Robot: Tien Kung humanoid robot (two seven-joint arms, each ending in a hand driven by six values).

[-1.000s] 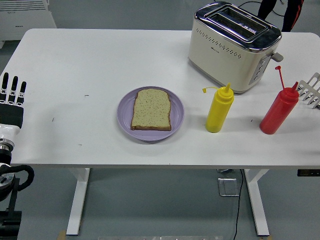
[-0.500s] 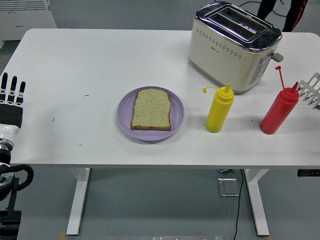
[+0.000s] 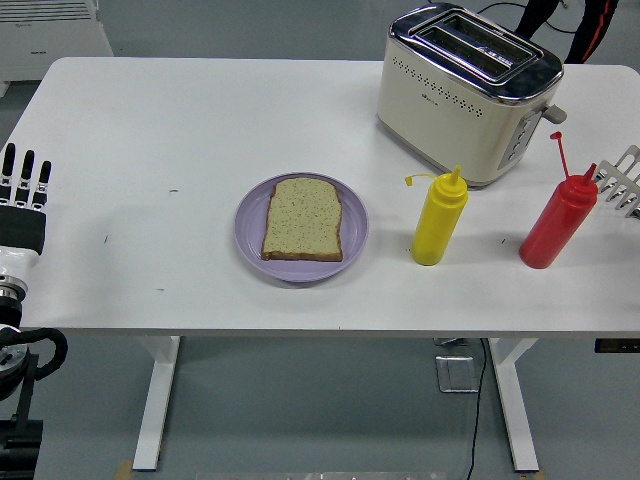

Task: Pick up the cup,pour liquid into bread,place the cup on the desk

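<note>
White tabletop point(image 3: 180, 120) is filling most of the frame, with grey floor showing beyond its far edge and below its near one. No cup is showing anywhere; the nearest things to it are two squeeze bottles, so the pour will probably have to come from one of them. At right of centre the yellow bottle point(image 3: 438, 220) is standing upright, its cap hanging open off the nozzle, just beside the purple plate point(image 3: 250, 230). On that plate a single slice of bread point(image 3: 303, 218) is lying flat, pale and speckled with a brown crust. Further right the red bottle point(image 3: 558, 222) is standing upright too, its thin nozzle pointing up. Behind both, in the upper right, a cream toaster point(image 3: 460, 100) is sitting with its slots empty. The right hand point(image 3: 622, 182) is out of view. At the left edge the left hand point(image 3: 24, 200) is waiting with fingers straight, spread, holding nothing. To do this step well, the right hand should be wrapping the chosen bottle around its middle, keeping it vertical while lifting.
</note>
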